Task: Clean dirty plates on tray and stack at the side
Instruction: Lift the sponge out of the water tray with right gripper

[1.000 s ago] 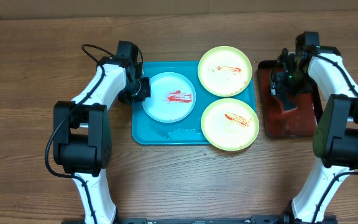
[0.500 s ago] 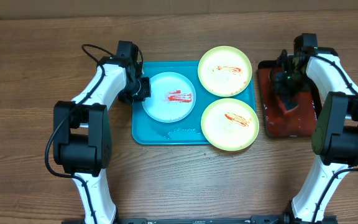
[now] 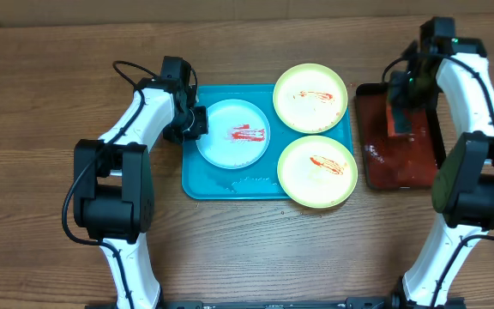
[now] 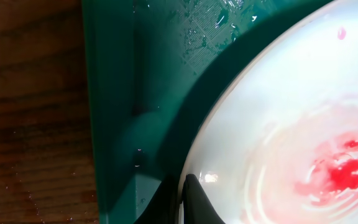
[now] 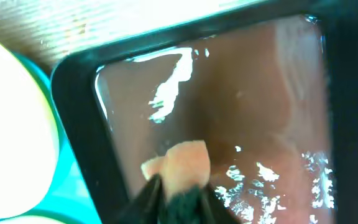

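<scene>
1. The pale blue-white plate (image 3: pixel 230 148) is lying on the left half of the turquoise tray (image 3: pixel 230 184), and a red sauce smear (image 3: pixel 248 133) is showing right of its centre
2. The left gripper (image 3: pixel 197 123) is clamping this plate's left rim; in the left wrist view its fingers (image 4: pixel 194 202) are pinching the edge from outside and inside
3. Two yellow-green plates are sitting on the tray's right half, the far one (image 3: pixel 310 97) and the near one (image 3: pixel 316 172), both carrying red streaks and both overhanging the rim
4. The tray is resting on the wooden table (image 3: pixel 247 249), with a dark red tray (image 3: pixel 401 163) just beside it on the right, wet and glistening
5. The right gripper (image 3: pixel 401 105) is hanging over the red tray, squeezing an orange sponge (image 5: pixel 182 163) between its fingertips
</scene>
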Controlling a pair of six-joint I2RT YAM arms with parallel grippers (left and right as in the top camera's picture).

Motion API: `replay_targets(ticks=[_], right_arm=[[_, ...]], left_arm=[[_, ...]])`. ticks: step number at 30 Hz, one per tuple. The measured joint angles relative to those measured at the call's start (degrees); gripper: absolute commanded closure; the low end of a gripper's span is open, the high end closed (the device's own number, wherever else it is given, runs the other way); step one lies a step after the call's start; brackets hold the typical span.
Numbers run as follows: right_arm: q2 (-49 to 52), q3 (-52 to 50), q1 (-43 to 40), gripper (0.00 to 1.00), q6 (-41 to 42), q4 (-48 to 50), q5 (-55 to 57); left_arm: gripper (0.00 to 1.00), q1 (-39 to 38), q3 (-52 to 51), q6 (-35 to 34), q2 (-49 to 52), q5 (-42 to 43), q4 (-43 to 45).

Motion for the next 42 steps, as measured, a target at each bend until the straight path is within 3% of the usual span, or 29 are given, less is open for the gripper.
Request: replay_targets(ticks=[12,14,16,18,28,36,42], right_arm=[[0.0,-2.2,-2.0,0.64,4.0,-1.1,-0.1],[0.0,-3.1,-2.0,0.52,4.1,-0.4,-0.1],[0.0,-3.6,-2.0,0.32,4.6,0.3,-0.1],[0.0,-3.7,-2.0,0.27,4.2,1.2,0.0],[0.0,-3.7,-2.0,0.31,-1.3,6.4,0.1],[0.3,-3.7,-2.0,0.44,-6.7,9.0,0.0],[4.3,-3.7,-1.8,0.6,-9.0,9.6,-0.3]], left_arm=[[0.96,0.0,0.0,0.0,0.0,-0.1,0.0],[0.96,0.0,0.0,0.0,0.0,-0.1,0.0],[0.96,0.0,0.0,0.0,0.0,-0.1,0.0],[0.95,0.0,0.0,0.0,0.0,-0.1,0.0],[0.96,0.0,0.0,0.0,0.0,-0.1,0.0],[0.96,0.0,0.0,0.0,0.0,-0.1,0.0],[0.96,0.0,0.0,0.0,0.0,-0.1,0.0]])
